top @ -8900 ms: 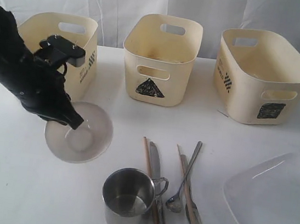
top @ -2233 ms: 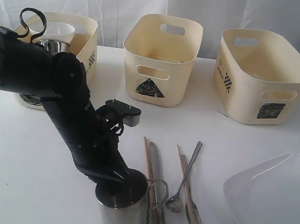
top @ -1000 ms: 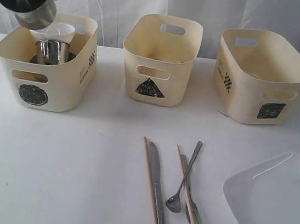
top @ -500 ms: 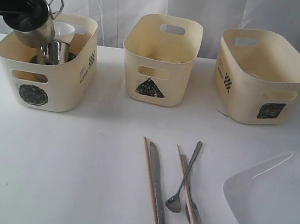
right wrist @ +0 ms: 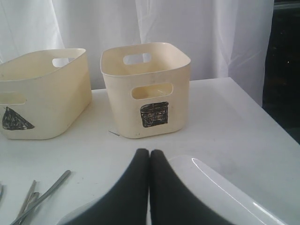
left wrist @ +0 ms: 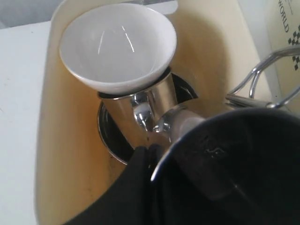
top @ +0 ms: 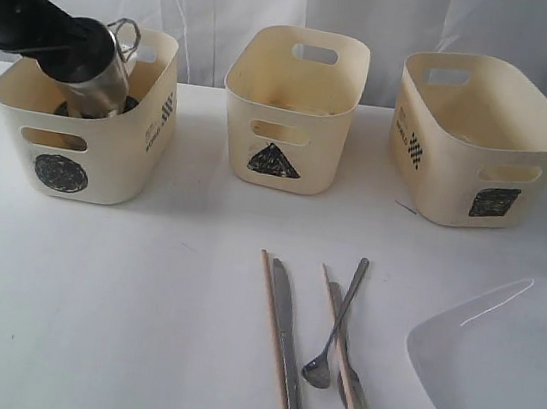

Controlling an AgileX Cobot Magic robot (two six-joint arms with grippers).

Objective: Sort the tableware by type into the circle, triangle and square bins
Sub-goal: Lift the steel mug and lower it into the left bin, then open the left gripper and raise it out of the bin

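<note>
My left gripper [left wrist: 152,150] is shut on the rim of a steel mug [top: 101,71], held tilted just inside the circle bin [top: 108,158]. Under it in that bin, the white bowl [left wrist: 117,44] sits on the other steel mug [left wrist: 140,108], which stands in the steel bowl [left wrist: 107,137]. The held mug [left wrist: 234,164] fills the near part of the left wrist view. The knife [top: 286,352], spoon [top: 332,333], fork [top: 350,376] and wooden chopsticks [top: 270,330] lie on the table. My right gripper [right wrist: 149,152] is shut with nothing in it, above the white square plate [right wrist: 220,190].
The triangle bin [top: 291,106] stands in the middle at the back and the square bin [top: 479,141] at the back right. The white square plate [top: 493,375] lies at the table's front right corner. A white curtain hangs behind the bins.
My left gripper has carried the mug down and rightwards from above the circle bin's back corner into the bin. The right side looks the same.
</note>
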